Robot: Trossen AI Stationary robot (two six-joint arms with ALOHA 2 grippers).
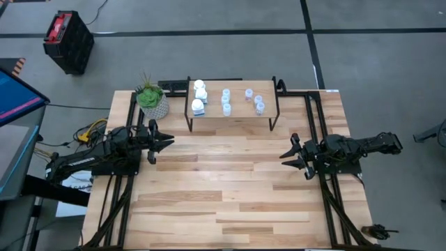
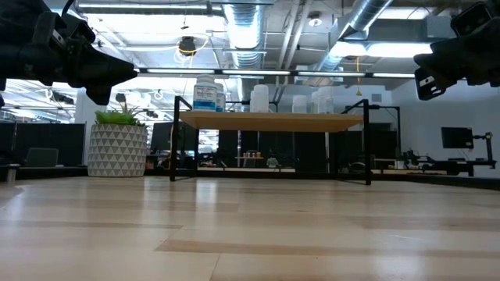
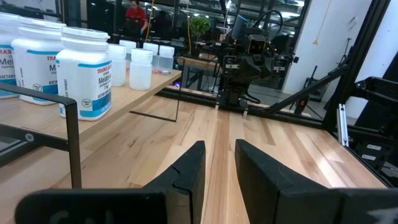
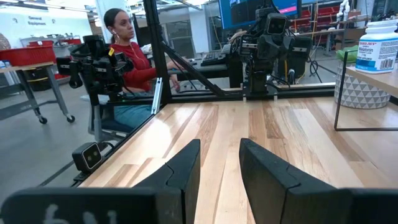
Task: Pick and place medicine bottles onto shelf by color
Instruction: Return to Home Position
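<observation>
Tabletop point(image 1: 230, 181) — shelf point(image 1: 237, 120): maybe eight bottles point(image 1: 199, 94); potted plant point(image 1: 152, 100).

The table point(image 1: 230, 202) is smooth, faintly glossy wood planks. The shelf point(image 1: 233, 120) is a pale matt wood board on thin black metal legs. The left bottles point(image 1: 200, 94) are opaque white plastic with paper labels; the right bottles point(image 1: 249, 93) are translucent plastic.

Shelf point(image 1: 240, 117): a small light-wood board on thin black legs, standing at the far middle of the table. Nine bottles stand upright on it. Three larger white bottles point(image 1: 200, 95), with white caps and blue-banded labels, form a line across its left end. Three small translucent bottles point(image 1: 226, 101) line up beside them, near the middle. Three more small bottles point(image 1: 257, 102) cluster toward the right end, set slightly apart.
</observation>
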